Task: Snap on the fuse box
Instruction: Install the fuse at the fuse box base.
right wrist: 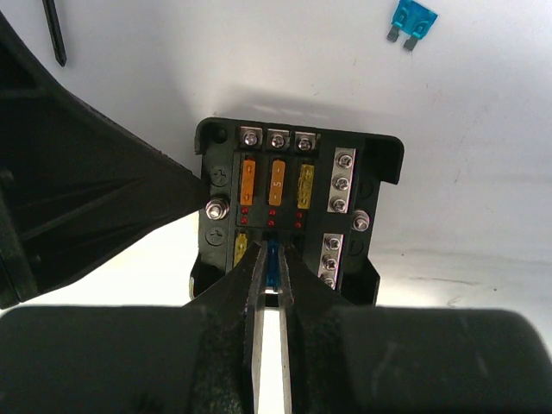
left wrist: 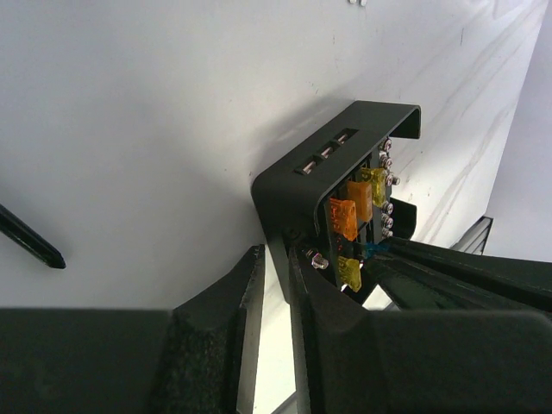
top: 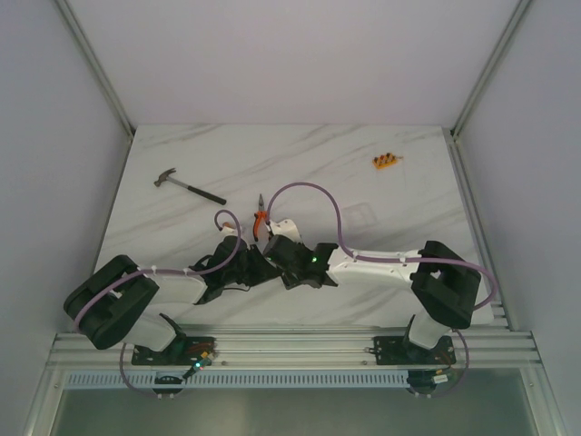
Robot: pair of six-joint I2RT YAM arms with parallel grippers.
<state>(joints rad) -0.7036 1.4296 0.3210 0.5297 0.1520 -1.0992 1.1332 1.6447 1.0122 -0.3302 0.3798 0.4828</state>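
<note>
The fuse box (right wrist: 297, 185) is a black square box standing open, with orange and yellow fuses in its slots. It also shows in the left wrist view (left wrist: 332, 159). My left gripper (left wrist: 278, 263) is shut on the box's side wall. My right gripper (right wrist: 272, 263) is shut on a small blue fuse (right wrist: 273, 257) sitting in a slot in the lower row. The clear square lid (top: 361, 215) lies apart on the table, to the right of both grippers. In the top view the grippers meet mid-table and hide the box.
A hammer (top: 189, 186) lies at the back left. Orange-handled pliers (top: 260, 218) lie just behind the grippers. An orange strip of fuses (top: 386, 162) is at the back right. A loose blue fuse (right wrist: 412, 19) lies on the table beyond the box.
</note>
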